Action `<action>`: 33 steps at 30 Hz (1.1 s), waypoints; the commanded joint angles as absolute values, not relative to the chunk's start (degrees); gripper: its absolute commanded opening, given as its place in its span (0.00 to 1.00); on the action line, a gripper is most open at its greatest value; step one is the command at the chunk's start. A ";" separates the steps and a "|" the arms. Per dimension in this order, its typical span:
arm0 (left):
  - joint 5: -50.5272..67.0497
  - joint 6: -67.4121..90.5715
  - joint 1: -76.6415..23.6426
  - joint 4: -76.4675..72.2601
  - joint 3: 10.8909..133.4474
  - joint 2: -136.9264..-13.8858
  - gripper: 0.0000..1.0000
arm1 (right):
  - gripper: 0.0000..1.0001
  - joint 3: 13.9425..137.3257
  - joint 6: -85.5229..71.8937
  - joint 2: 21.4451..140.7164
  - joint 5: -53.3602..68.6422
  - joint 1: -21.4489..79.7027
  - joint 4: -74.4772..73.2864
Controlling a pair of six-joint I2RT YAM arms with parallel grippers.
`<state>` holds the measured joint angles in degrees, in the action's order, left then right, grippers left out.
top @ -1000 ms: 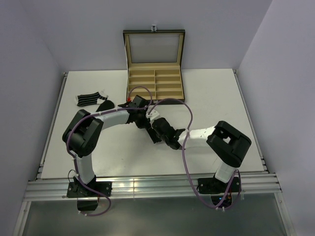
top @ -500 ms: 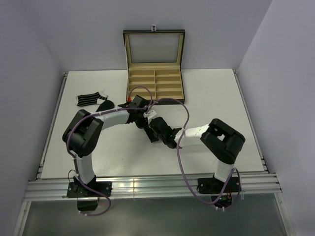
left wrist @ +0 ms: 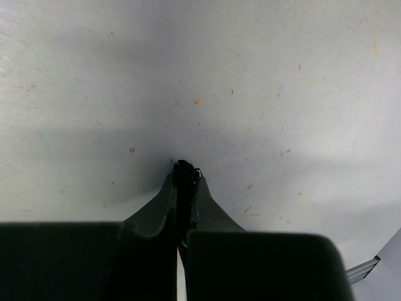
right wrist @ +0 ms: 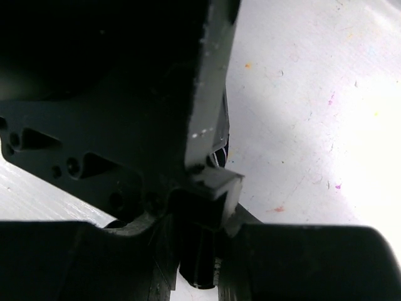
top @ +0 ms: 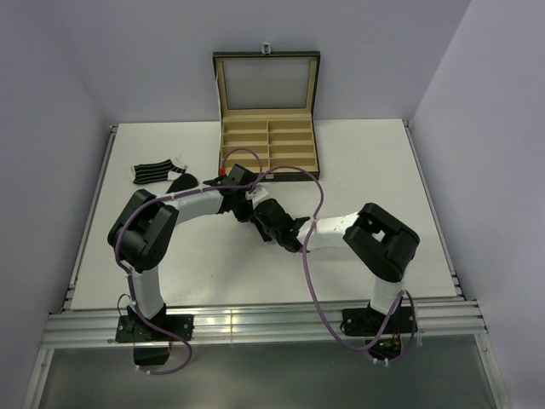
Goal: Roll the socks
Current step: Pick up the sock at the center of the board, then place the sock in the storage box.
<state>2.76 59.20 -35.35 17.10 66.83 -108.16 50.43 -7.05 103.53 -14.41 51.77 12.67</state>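
My left gripper [top: 253, 210] and right gripper [top: 272, 224] meet at the table's middle. In the left wrist view the left gripper [left wrist: 183, 180] is shut on a thin fold of black sock [left wrist: 182, 167] just above the white table. In the right wrist view the right gripper [right wrist: 200, 248] is closed around a dark sock bundle [right wrist: 200, 269], with the left gripper's body right in front of it and a bit of striped fabric [right wrist: 220, 150] showing. A striped sock [top: 153, 172] and a black sock [top: 180, 182] lie flat at the far left.
An open black box with tan compartments [top: 312, 145] stands at the back centre, its lid upright. The two arms' cables loop over the table's middle. The table's metal rail [top: 255, 324] runs along the near edge.
The right arm has shifted left, bringing its gripper closer against the left gripper. The left arm has hardly moved. The two socks at the left lie as before.
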 commanded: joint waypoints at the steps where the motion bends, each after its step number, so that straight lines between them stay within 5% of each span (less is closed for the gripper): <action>1: 2.99 57.39 -36.12 22.50 66.27 -109.60 0.06 | 0.00 50.89 -9.05 105.38 -11.78 49.67 7.83; 16: -4.83 58.62 -30.77 25.31 66.45 -93.62 0.75 | 0.00 45.62 -13.97 93.09 -2.11 42.28 0.79; 24: -14.05 54.68 -26.99 23.12 60.57 -78.51 0.88 | 0.00 54.48 -16.61 85.61 1.04 35.87 -8.43; 33: -32.49 45.01 -21.97 19.95 49.58 -50.14 1.00 | 0.00 80.13 -24.95 93.33 -2.72 27.69 -22.84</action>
<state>-22.37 50.30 -22.74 21.82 52.29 -56.62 73.19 -20.60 90.30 -0.38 29.21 -16.40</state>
